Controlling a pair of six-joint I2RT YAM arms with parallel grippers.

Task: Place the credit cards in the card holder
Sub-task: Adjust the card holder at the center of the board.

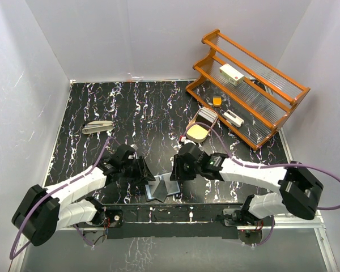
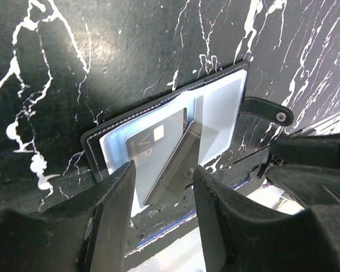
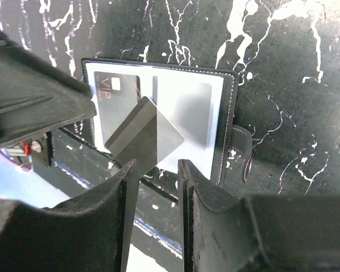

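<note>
Starting at the left: the left claw (image 2: 164, 170) hangs just over the holder (image 2: 218, 107), jaws parted about halfway, and there's nothing pinched between them that I can see. The holder lies flat and wide open on the table (image 2: 130, 56) at its near edge, between the two arms, with its snap strap (image 2: 269, 110) flung out to one side.

Now the score. One dark card (image 2: 153, 139), marked VIP, sits square in a pocket of the holder, so that one looks home. A second, the loose card (image 2: 178, 164), lies skewed across the pale inner face, partly over the VIP card, with one corner poking toward the claws. It's on the holder, with just one corner tucked under the clear pocket on the other side.

Over to the right: the right claw (image 3: 157, 167) hovers at the same spot from the other side, jaws apart by a narrow gap. That card's near corner shows between the fingertips, but it seems to lie flat below them rather than in a grip.

So I'd call it about half done: one in, and one to be straightened and slid into a slot. I can't spot further cards, and the holder is not yet folded shut.
</note>
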